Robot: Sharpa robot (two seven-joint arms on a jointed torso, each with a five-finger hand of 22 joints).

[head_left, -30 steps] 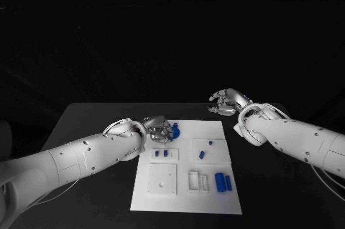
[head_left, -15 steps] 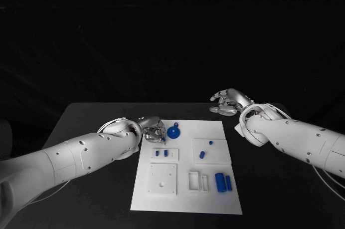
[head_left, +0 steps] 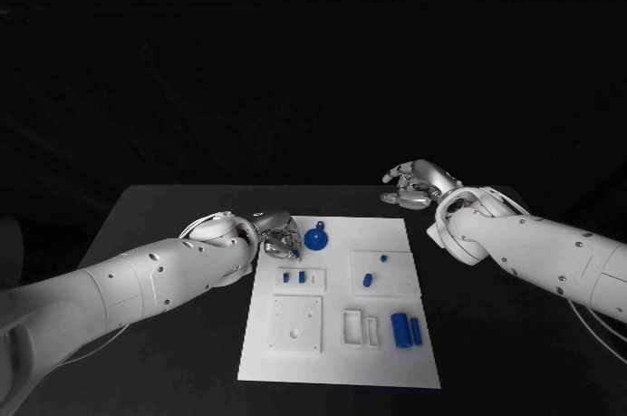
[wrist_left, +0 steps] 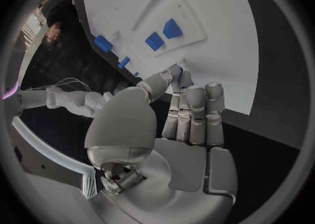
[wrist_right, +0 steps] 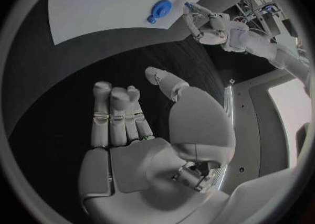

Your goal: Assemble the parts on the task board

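On the black table (head_left: 170,208) in the head view, the task board (head_left: 392,362) lies centred, with the left hand (head_left: 277,236) at its far-left corner and a round blue part (head_left: 316,240) lying on the board just right of that hand, apart from it. Small blue parts (head_left: 293,276) stand in a raised block nearer the robot, and two blue bars (head_left: 407,330) lie at the near right. The right hand (head_left: 419,184) hangs off the board's far-right corner over bare table. From the left wrist view, the left hand (wrist_left: 187,116) has its fingers extended side by side with a small blue part at their tips, so it is holding a piece at the board's edge. From the right wrist view, the right hand (wrist_right: 131,114) is empty, fingers loosely extended, with the round blue part (wrist_right: 160,9) resting well beyond it. Judgement: one part has been set down; the left hand already holds another piece.
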